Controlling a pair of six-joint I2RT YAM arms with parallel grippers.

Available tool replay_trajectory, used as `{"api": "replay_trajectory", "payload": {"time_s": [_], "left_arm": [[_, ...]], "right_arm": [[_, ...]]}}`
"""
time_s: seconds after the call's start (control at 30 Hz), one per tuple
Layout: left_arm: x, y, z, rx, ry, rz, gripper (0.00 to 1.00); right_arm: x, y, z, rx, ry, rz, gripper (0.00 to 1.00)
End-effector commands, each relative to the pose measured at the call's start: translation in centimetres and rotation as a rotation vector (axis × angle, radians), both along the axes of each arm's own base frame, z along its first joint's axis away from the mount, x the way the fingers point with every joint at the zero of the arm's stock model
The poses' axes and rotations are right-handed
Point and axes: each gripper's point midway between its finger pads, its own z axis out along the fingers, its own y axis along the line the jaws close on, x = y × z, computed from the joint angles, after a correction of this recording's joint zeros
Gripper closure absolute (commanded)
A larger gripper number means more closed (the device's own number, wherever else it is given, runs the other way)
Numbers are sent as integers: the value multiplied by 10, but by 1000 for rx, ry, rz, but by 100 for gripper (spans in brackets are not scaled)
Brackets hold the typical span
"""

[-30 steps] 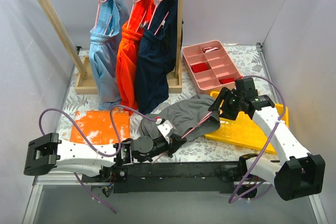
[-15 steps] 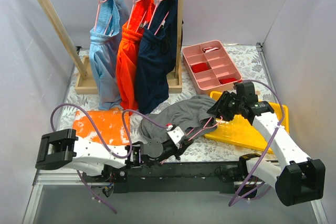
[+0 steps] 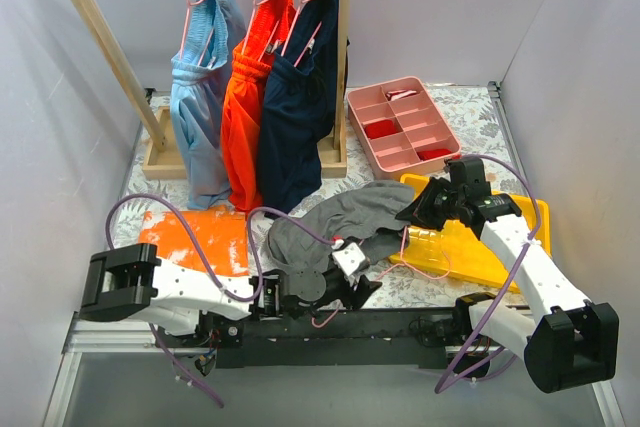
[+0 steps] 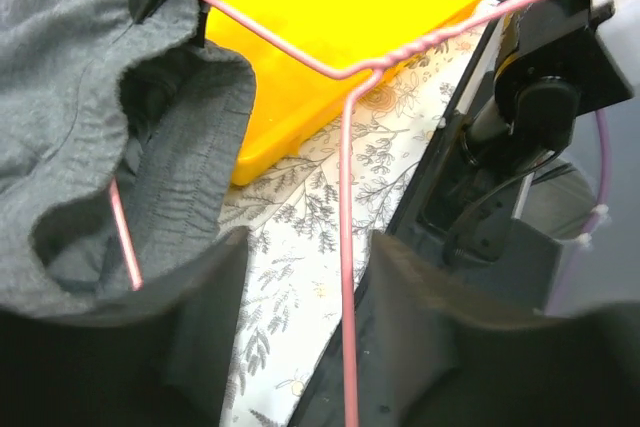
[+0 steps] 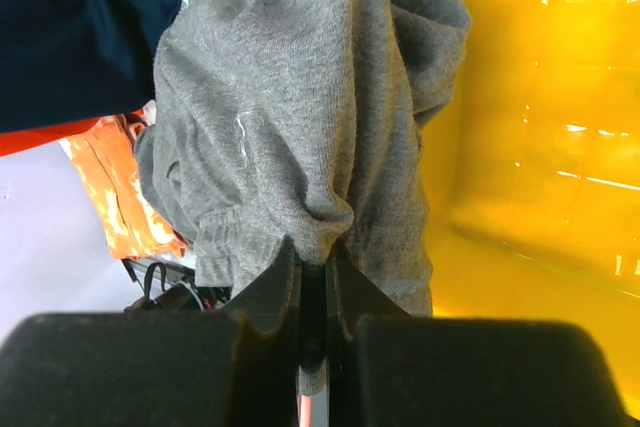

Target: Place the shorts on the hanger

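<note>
We count one shorts (image 3: 345,219), soft grey knit, crumpled on the table (image 3: 472,109) beside one glossy yellow tray (image 3: 500,249), a fold pinched in our right gripper (image 5: 312,269). One hanger (image 4: 343,247), thin pink wire with a twisted neck, one arm inside the waistband; its other arm passes between the spread fingers of our left gripper (image 4: 305,277)

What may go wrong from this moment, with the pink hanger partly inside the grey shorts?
1. Only one arm of the hanger sits inside the opening of the shorts; a small pull might draw it out.
2. The fingers of the left gripper stand apart on either side of the hanger's other arm, so the hanger seems loosely held and could tilt or slip.
3. The right gripper pinches only a narrow fold of the fabric, which might slide free under tension.
</note>
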Motion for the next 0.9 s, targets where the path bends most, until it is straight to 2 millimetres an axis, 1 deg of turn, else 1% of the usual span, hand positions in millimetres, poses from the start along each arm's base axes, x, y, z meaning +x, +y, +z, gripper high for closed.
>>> {"api": "replay_trajectory", "payload": {"time_s": [0.0,0.03,0.07,0.1,0.13,0.17,0.2,0.23,0.27,0.3,0.33,0.37,0.4,0.43,0.47,0.5,0.53,0.6,0.63,0.73,0.77,0.83,0.87], "left_arm": [[2,6,49,-115,77,40,40],[1,12,44,-82,96,47,35],[1,21,60,-134,137,63,29],[1,27,61,-138,160,79,28],[3,39,53,-99,183,111,28],[4,46,55,-125,248,150,30],[9,58,62,-151,271,200,31],[11,73,41,-61,295,245,33],[12,79,40,-52,326,277,34],[12,85,35,-49,379,311,35],[10,97,18,27,405,338,35],[8,101,9,61,430,351,36],[3,102,3,71,490,364,36],[1,109,-17,159,509,385,36],[-1,112,-27,197,529,397,36],[-2,114,-32,221,552,417,36],[-6,118,-49,289,574,439,36],[-6,119,-55,322,586,462,35],[-4,120,-62,350,589,481,34],[6,120,-63,372,579,505,31],[8,119,-67,389,574,508,30],[13,114,-67,390,566,504,29],[13,112,-71,415,560,490,29]], "right_arm": [[-6,2,6,12,-4,22,99],[-6,1,7,8,-4,17,99],[-4,0,7,1,-3,10,99],[-4,-1,10,-4,-2,12,99],[-4,-1,11,-7,-1,13,99],[-4,-1,10,-13,8,15,99],[-3,-2,13,-22,7,19,99],[-3,-3,13,-38,4,34,99],[-2,-6,13,-54,6,29,99],[-1,-7,13,-65,5,28,99],[-1,-8,16,-70,-4,31,99],[0,-8,18,-69,-17,31,99],[2,-9,19,-72,-27,27,99],[2,-10,21,-79,-31,25,99],[3,-13,21,-96,-39,15,99],[3,-14,22,-100,-42,13,99],[3,-15,22,-105,-48,10,99],[4,-16,21,-112,-54,5,99],[3,-17,21,-117,-51,3,99],[3,-19,19,-124,-48,-6,99],[3,-19,18,-124,-46,-7,99],[2,-19,18,-121,-41,-9,99],[3,-19,17,-125,-35,-14,99]]}}
